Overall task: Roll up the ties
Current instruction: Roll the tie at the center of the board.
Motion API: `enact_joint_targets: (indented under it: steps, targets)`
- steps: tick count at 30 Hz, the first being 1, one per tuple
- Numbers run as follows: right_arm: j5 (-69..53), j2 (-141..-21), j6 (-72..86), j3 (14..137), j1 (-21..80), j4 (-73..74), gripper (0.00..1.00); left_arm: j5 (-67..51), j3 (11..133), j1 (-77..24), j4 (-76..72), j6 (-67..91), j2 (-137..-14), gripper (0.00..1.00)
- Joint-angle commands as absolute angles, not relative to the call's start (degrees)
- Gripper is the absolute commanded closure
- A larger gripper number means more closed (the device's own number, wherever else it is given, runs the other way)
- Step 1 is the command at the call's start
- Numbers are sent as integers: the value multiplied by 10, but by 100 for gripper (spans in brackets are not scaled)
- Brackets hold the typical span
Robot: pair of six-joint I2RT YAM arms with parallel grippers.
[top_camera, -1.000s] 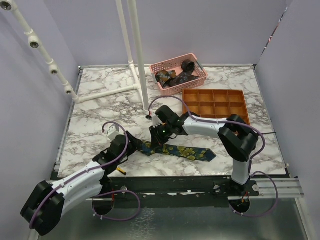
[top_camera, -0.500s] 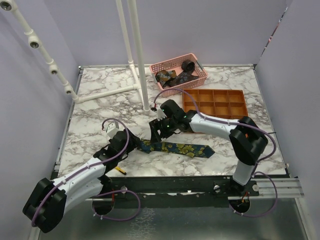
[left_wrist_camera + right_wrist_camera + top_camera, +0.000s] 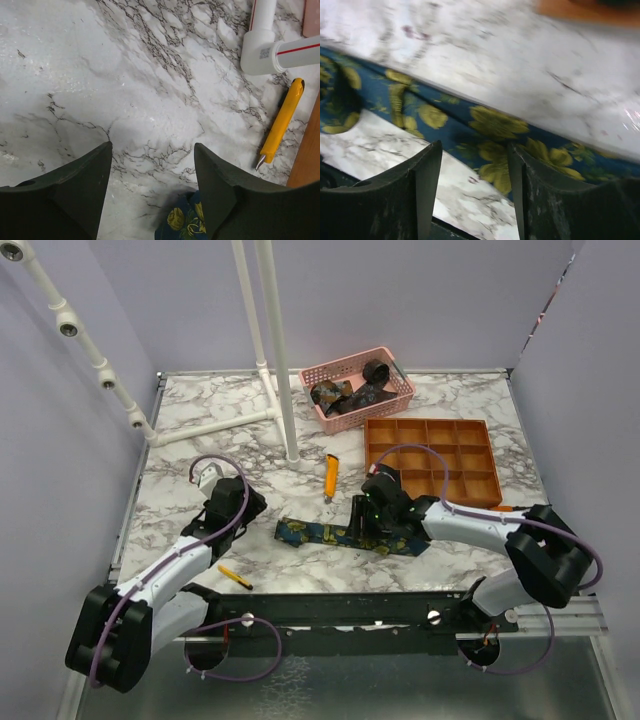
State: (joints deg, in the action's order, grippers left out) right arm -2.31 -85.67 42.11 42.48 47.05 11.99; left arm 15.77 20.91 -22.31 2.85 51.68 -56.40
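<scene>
One flowered tie point(image 3: 310, 532) lies flat on the counter point(image 3: 200, 450) beneath the right hand point(image 3: 475, 149), spread apart, empty; left hand point(image 3: 152, 150), also apart, hovers beside its end; limp, light cloth, probably best pinched there.

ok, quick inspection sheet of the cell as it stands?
Surface: marble-pattern table, no spills seen.
Job's things: blue floral tie lying flat and unrolled near the front edge; other ties in the pink basket, at least one coiled.
Clutter: utility knife mid-table; yellow pen-like stick near the left arm; orange divider tray, compartments look empty but for one with something dark in it.
Grippers: left gripper open over bare table, tie end just below it; right gripper open over the tie, holding nothing.
Cables: purple cables looped along both arms, no snag seen.
Surroundings: white pipe frame, plain walls.
</scene>
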Motion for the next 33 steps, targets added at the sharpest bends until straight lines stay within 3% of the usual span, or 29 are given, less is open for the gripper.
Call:
enact_joint_targets:
  steps: [1, 11, 17, 25, 29, 33]
  targets:
    - [57, -836, 519, 357, 458, 174, 41, 102, 234, -203, 2, 493, -608, 33]
    - [46, -845, 435, 381, 400, 334, 37, 31, 230, -203, -84, 489, -666, 35]
    - [22, -836, 445, 375, 374, 397, 34, -52, 230, -208, -167, 490, -710, 38]
    - [85, -775, 514, 385, 321, 471, 34, -46, 213, -266, -194, 482, -691, 39]
    - [104, -714, 490, 417, 325, 455, 39, -37, 197, -278, -208, 489, -679, 39]
    - [102, -693, 481, 442, 398, 413, 40, -35, 204, -280, -210, 488, -679, 39]
